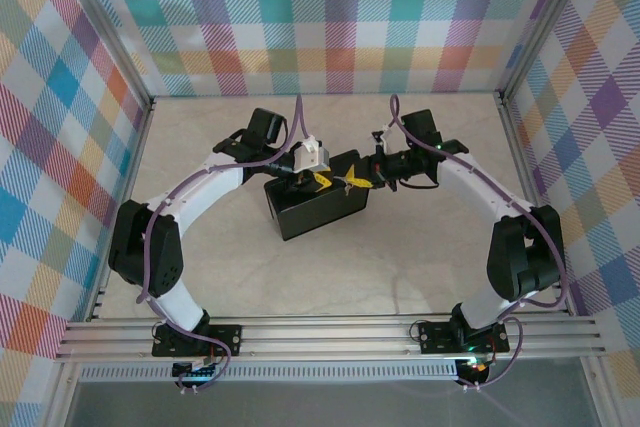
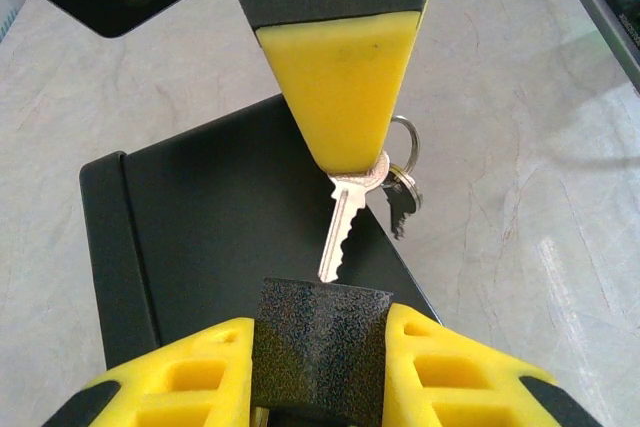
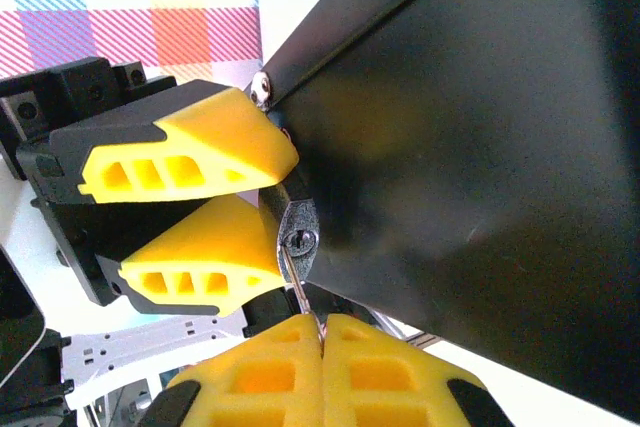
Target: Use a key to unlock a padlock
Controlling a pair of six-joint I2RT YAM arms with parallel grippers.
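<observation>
My left gripper [image 2: 320,325] is shut on the padlock [image 2: 320,347], a dark speckled block clamped between its yellow fingers [image 2: 190,377]. The silvery key [image 2: 343,227] hangs from my right gripper's yellow finger [image 2: 340,87], with its ring [image 2: 405,162] behind it. The key's tip meets the padlock's top edge. In the right wrist view my right gripper [image 3: 322,319] is shut on the key [image 3: 305,292]. Its blade reaches the padlock's keyhole face [image 3: 300,222], just beside the slot; I cannot tell whether it is inside. From above, both grippers [image 1: 318,179] [image 1: 352,180] meet over the black box.
The black box [image 1: 315,209] lies under both grippers on the pale table [image 1: 420,267]. Its dark lid [image 2: 200,227] sits just below the key. Plaid walls enclose the table on three sides, and an aluminium rail [image 1: 330,337] runs along the near edge.
</observation>
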